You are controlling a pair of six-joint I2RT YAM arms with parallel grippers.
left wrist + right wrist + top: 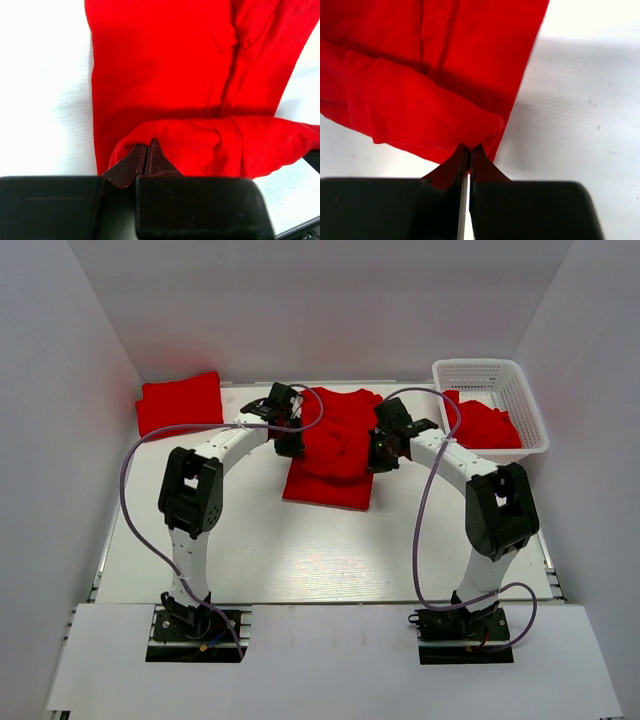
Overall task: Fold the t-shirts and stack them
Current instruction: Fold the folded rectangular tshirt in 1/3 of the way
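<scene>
In the middle of the table [300, 550], toward the far side and between the two arms: one red shirt [338, 435]. Gripped on both sides at once.

At its left edge, the left gripper [291, 443], shut tight on a fold of the red cloth. At its right edge, the right gripper [383, 450], shut in the same way on another fold. In both wrist views, jaws pressed together with only cloth pinched at the very tips.

From the left wrist: a thick, rounded fold held up at the tips, above a flat layer of the same shirt spread on the white surface (with one long crease running away from the camera). Bare table on the left of this layer.

From the right wrist: much the same picture. A bunched fold at the tips, over a flat layer with a straight edge on the right side, then bare table beside it.

From above: the near part of the shirt lying flat as a rather neat rectangle, the far part wrinkled between the grippers. Cannot tell from this view how many layers in the fold.

At the far left corner: a second shirt [180, 403], already folded, lying flat, well apart from the middle one.

At the far right: a white lattice basket [478, 367], with more red shirts [485, 425] inside, crumpled and not folded. Apart from both grippers.
</scene>
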